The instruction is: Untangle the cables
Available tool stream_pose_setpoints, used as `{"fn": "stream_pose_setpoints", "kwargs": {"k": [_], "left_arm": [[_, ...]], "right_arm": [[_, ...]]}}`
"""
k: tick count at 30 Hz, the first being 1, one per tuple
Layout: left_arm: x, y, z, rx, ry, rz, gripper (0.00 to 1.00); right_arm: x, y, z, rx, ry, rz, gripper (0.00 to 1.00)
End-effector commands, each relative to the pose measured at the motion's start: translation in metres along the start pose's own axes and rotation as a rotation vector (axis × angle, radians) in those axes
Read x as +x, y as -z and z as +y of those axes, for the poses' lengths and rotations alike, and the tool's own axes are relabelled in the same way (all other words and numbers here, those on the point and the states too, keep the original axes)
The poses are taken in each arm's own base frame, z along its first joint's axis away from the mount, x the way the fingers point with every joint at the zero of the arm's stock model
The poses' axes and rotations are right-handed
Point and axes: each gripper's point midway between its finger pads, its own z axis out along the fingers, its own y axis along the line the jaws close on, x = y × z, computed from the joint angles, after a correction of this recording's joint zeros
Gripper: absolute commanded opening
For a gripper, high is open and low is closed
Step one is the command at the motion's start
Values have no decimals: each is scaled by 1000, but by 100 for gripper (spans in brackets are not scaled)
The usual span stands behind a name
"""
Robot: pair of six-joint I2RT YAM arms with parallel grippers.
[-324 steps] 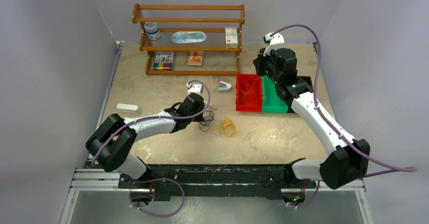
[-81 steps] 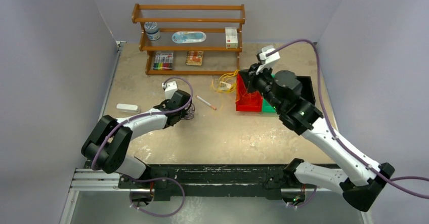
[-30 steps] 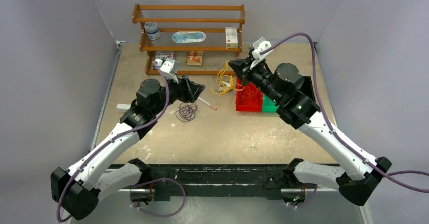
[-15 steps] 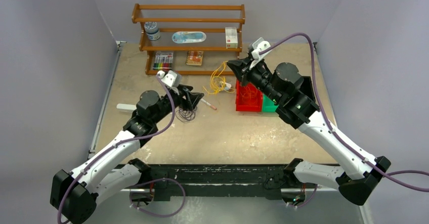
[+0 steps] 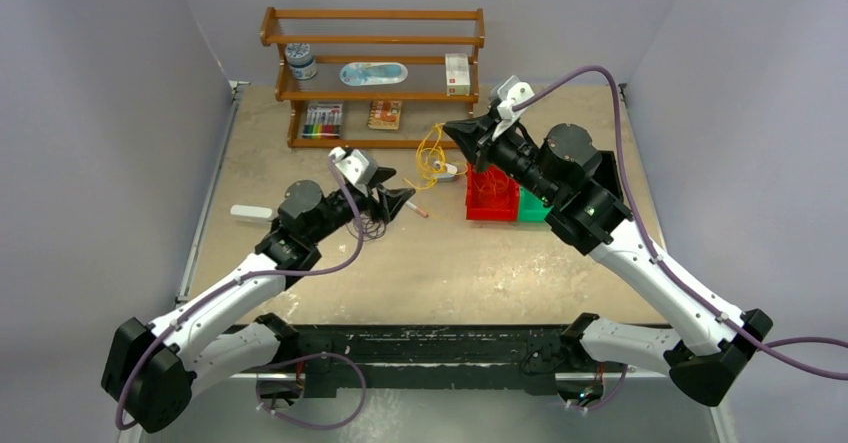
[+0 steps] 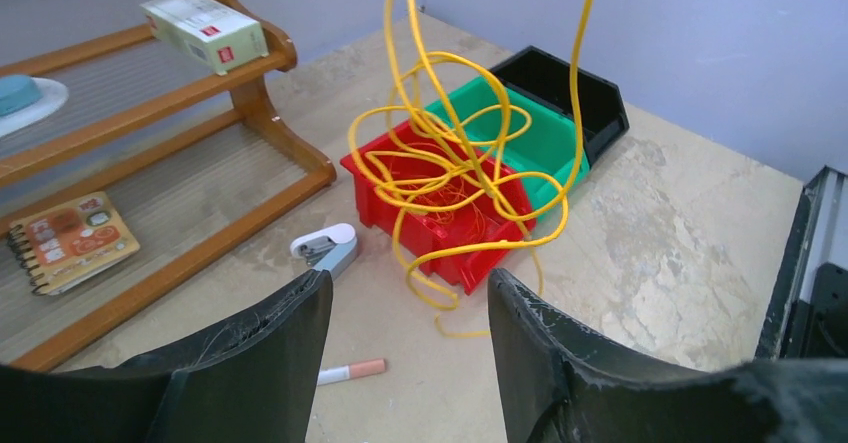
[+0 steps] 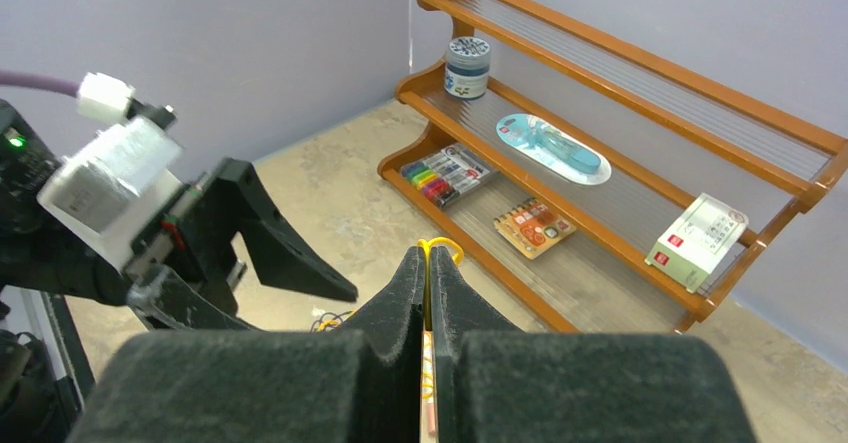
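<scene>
My right gripper (image 5: 448,127) hovers above the table, shut on a yellow cable (image 5: 431,159) whose loops hang down in front of the red bin (image 5: 491,201). The pinched loop (image 7: 441,246) pokes out at the shut fingertips (image 7: 427,254). In the left wrist view the yellow cable (image 6: 450,163) dangles ahead of my open left gripper (image 6: 408,278), which holds nothing. A dark cable bundle (image 5: 372,225) lies on the table under the left gripper (image 5: 402,197), partly hidden. Thin orange cables (image 6: 466,213) sit inside the red bin (image 6: 400,213).
A green bin (image 6: 548,143) and a black bin (image 6: 585,98) stand beside the red one. A stapler (image 6: 325,248) and a red-tipped pen (image 6: 352,371) lie near the hanging cable. The wooden shelf (image 5: 372,91) stands at the back; a white bar (image 5: 251,213) lies left.
My left arm has swung up, so its open gripper now points at the hanging yellow cable. The right gripper has edged slightly left with the cable.
</scene>
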Motion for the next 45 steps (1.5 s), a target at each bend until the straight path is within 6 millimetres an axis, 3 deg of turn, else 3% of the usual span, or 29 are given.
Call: {"fn": "stream_pose_setpoints", "kwargs": {"k": [1,6,13,18,24,33,45], "left_arm": [[-27,-15,-17,74,-80,-84,57],[-23,-24,-22,60,-86,-100,49],[-39,-23,-12,-9,-75,-165,1],[-37,-15,-1,-79,-65,-132,0],[-37,2,33,-293,-26,-73,0],[5,38,99,-736,29,136,0],[-1,74,136,-1004,0,171,0]], "right_arm": [[-40,8,8,-41,5,-122,0],[-40,8,13,-69,6,-120,0],[-35,9,13,-64,3,-109,0],[-30,12,0,11,-4,-100,0],[-15,26,-42,271,-82,-75,0],[-26,76,-90,586,-116,-148,0],[-27,105,-103,685,-131,-164,0]]}}
